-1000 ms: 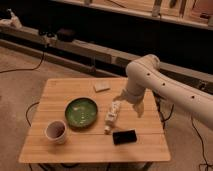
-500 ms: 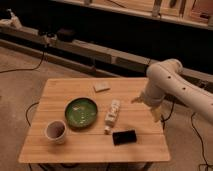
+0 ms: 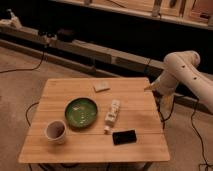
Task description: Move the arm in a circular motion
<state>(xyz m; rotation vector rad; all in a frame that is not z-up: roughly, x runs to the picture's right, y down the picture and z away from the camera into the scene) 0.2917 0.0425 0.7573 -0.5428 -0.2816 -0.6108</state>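
Beside the table's (image 3: 137, 97) right edge, the gripper (image 3: 167, 109) hangs under the white arm (image 3: 181, 64), which bends above that edge. It is open. Nearest on the table: phone (image 3: 124, 136), bottle (image 3: 112, 116), then bowl (image 3: 81, 111), cup (image 3: 55, 131).

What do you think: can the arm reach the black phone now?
Probably yes: the arm holds its gripper beside the table edge; the phone lies close to that edge, nothing between.
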